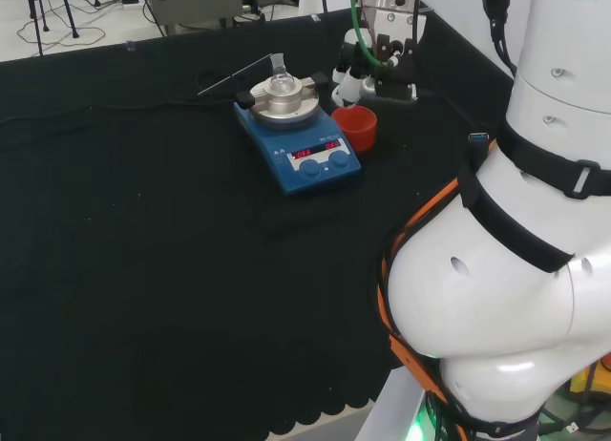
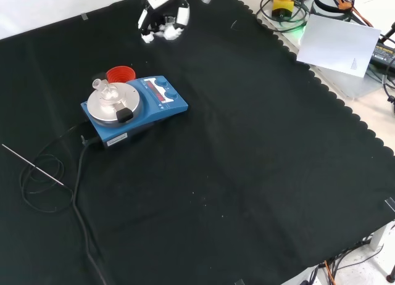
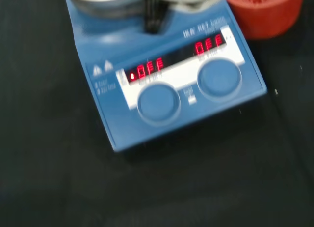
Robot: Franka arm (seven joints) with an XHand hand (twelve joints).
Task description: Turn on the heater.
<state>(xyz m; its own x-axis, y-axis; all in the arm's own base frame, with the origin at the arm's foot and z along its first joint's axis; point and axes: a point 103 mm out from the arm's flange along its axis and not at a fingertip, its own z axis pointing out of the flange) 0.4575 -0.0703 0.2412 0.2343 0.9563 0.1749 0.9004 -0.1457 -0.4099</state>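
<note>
The heater (image 1: 310,159) is a blue hotplate with a round silver top, two blue knobs and two lit red displays on its front panel. A small clear glass flask (image 1: 280,78) stands on the plate. The wrist view looks down on the heater (image 3: 171,89) and its knobs (image 3: 158,102) from close by. My hand (image 1: 355,73) hangs above the cloth just right of the heater in the head view, over a red ribbed ring (image 1: 356,128). In the front view the hand (image 2: 163,20) is beyond the heater (image 2: 154,103), apart from it, fingers relaxed and holding nothing.
A black cable (image 2: 77,174) and a thin metal probe (image 2: 31,165) trail off the heater's back across the cloth. The red ring (image 2: 120,73) touches the heater's side. My white arm links (image 1: 516,269) stand at the head view's right. The cloth's scalloped edge (image 2: 345,106) runs at right.
</note>
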